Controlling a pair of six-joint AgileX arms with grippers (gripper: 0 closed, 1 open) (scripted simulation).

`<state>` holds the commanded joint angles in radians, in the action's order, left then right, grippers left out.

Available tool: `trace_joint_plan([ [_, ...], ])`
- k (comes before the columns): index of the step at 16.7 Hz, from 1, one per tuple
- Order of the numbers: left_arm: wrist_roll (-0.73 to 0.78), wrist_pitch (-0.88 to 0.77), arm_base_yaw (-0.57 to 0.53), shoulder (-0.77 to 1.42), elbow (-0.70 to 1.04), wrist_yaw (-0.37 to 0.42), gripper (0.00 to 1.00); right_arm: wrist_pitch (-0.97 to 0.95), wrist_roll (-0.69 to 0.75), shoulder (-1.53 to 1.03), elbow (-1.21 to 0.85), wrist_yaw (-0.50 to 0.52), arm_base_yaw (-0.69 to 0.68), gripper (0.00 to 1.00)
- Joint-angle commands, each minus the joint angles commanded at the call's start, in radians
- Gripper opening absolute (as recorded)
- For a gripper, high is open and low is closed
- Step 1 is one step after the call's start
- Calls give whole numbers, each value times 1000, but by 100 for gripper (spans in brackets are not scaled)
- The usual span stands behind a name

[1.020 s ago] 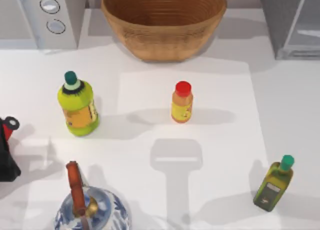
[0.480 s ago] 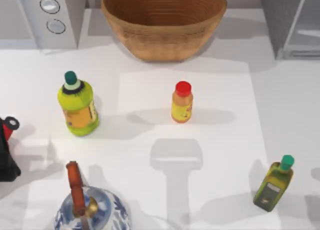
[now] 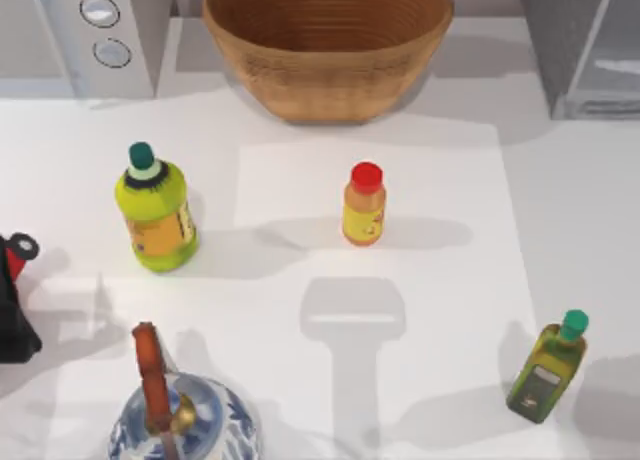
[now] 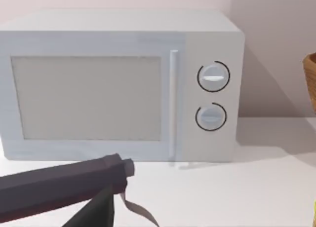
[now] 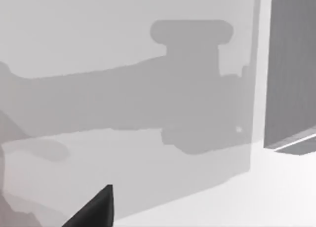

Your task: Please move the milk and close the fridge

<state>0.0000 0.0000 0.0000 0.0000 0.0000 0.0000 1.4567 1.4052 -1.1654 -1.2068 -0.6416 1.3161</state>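
Top view: fridge (image 3: 578,42) at far right corner of counter (image 3: 440,280), cut off by frame edge; dark grey side toward centre, paler grey-white panel to its right. Cannot tell whether door stands open or closed.

Along far edge, from left: light-grey microwave (image 3: 100,35) with two round knobs, then wide wicker basket (image 3: 328,42) at centre, well apart from fridge.

Mid-counter: yellow-green bottle (image 3: 156,216) with teal cap, upright, left of centre. Red-capped orange bottle (image 3: 364,206), upright, near centre, well apart from the yellow-green one.

Near edge: blue-and-white teapot (image 3: 185,425) with brown handle at left, partly out of frame. Olive-green bottle (image 3: 547,368) with green cap at right, leaning slightly. Black and red object (image 3: 14,305) at left edge, cropped, not identifiable.

T-shaped shadow (image 3: 352,315) on counter between orange bottle and near edge.

Left wrist view: left gripper (image 4: 106,195) seen as dark wedge beside a separate dark bar, above counter just in front of microwave door; edge of basket at side. Grip state: cannot tell.

Right wrist view: right gripper (image 5: 96,212) seen as one dark tip over pale counter, shadows across the surface ahead; dark grey fridge side at frame edge. Grip state: cannot tell.
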Motion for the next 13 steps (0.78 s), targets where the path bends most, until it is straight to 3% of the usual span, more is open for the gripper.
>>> trace_joint_plan([
  [4, 0, 0, 0, 0, 0, 0, 100, -2, 333, -358, -72, -160, 281, 100],
  [7, 0, 0, 0, 0, 0, 0, 100, -2, 511, -543, -103, -253, 418, 100],
  [13, 0, 0, 0, 0, 0, 0, 100, -2, 611, -644, -117, -309, 495, 100],
])
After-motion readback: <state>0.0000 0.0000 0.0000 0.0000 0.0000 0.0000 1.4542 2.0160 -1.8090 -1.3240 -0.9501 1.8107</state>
